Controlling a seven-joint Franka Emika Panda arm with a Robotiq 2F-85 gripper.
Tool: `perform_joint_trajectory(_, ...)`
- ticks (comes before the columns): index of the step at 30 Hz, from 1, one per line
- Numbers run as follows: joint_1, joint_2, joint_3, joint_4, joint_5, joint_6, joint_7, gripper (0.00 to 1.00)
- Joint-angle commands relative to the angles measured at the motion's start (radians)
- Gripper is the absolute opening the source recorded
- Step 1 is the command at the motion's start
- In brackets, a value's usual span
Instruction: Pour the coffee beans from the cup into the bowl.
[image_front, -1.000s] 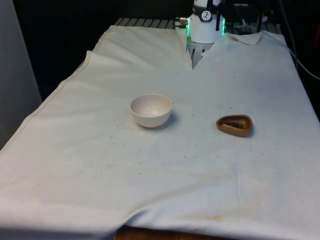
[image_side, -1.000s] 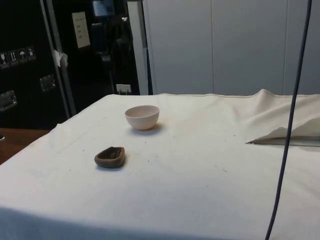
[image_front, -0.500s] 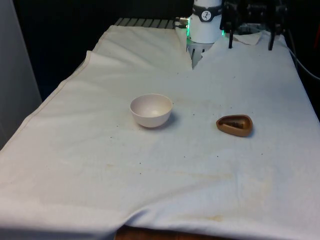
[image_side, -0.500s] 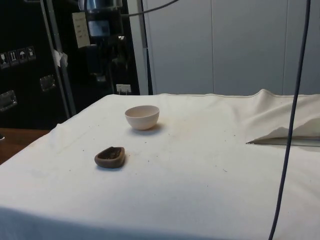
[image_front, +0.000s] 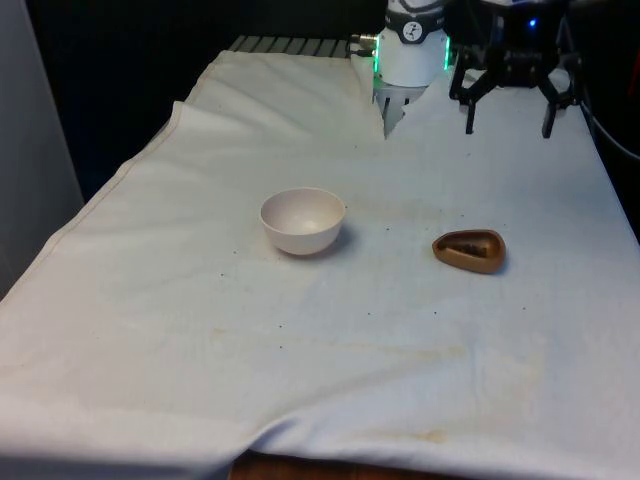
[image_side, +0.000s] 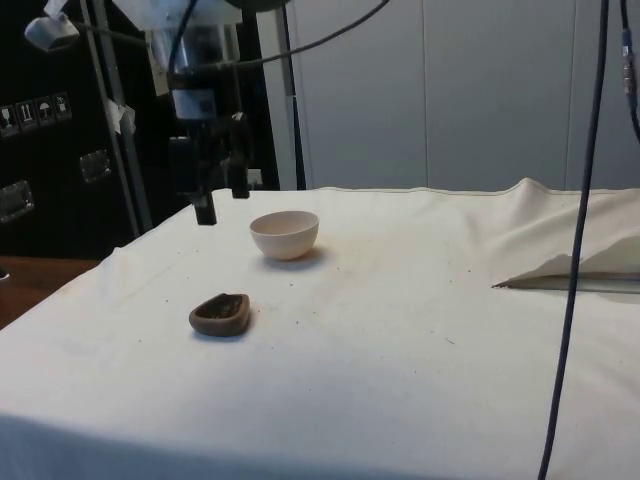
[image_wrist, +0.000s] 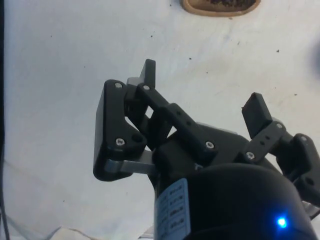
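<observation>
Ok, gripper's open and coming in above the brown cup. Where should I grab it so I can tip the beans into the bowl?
Probably straight down from above, fingers straddling the brown cup across its narrow width. It is low and elongated, sits upright with beans inside and tapers at one end. Grip the walls mid-length, leaving the tapered end free as a spout toward the white bowl. The gripper is open.

A: How's the light?
B: Even and bright on the white cloth (image_front: 300, 330); dark background behind.
A: Shadows?
B: Soft one beside the bowl (image_side: 285, 234); mild blur overall.

Pale pink bowl (image_front: 303, 221), brown cup (image_front: 469, 250), white cloth (image_front: 180, 320), black fingers (image_front: 469, 118)
</observation>
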Motion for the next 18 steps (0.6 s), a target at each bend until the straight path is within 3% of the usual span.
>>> perform_joint_trajectory(1,0.004,0.006,-0.001,-0.006,-0.016,0.022,0.007,1.00)
perform_joint_trajectory(3,0.000,0.013,0.004,-0.004,-0.016,0.018,0.000,1.00)
perform_joint_trajectory(10,0.011,0.055,0.006,0.000,-0.080,0.066,0.024,1.00)
perform_joint_trajectory(11,0.002,0.052,0.013,-0.002,-0.067,0.060,0.011,1.00)
perform_joint_trajectory(12,0.011,0.060,0.008,0.002,-0.089,0.070,0.029,1.00)
perform_joint_trajectory(18,0.012,0.096,0.020,0.016,-0.152,0.094,0.068,1.00)
